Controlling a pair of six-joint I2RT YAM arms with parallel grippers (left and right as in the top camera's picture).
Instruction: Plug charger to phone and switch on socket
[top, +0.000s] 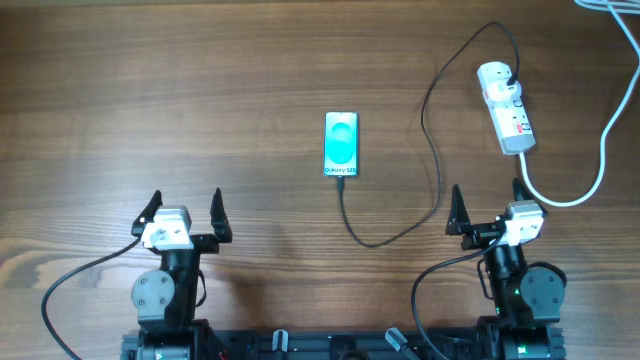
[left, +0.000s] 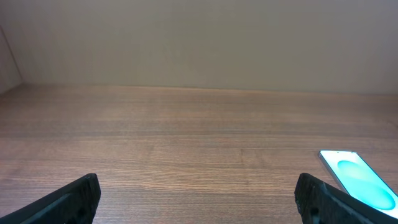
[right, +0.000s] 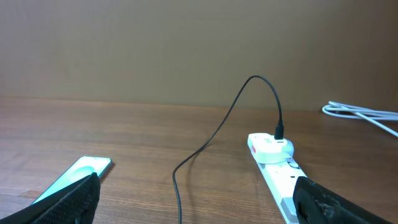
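The phone glows cyan, thin black charger meeting its end.

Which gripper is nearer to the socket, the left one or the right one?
Right. The right gripper is just below the socket in the overhead view; the left gripper is far off, beyond the phone.

Left gripper showed two black, tapering fingers either side of a white-and-grey block. Right gripper wore the same kit: black pointed fingers, pale block in the middle. Below them sat rounded black joint housings, a grey disc on the left arm and another on the right. A thin black cable looped off each arm. Up close, in the left wrist view, the fingers looked matte black.
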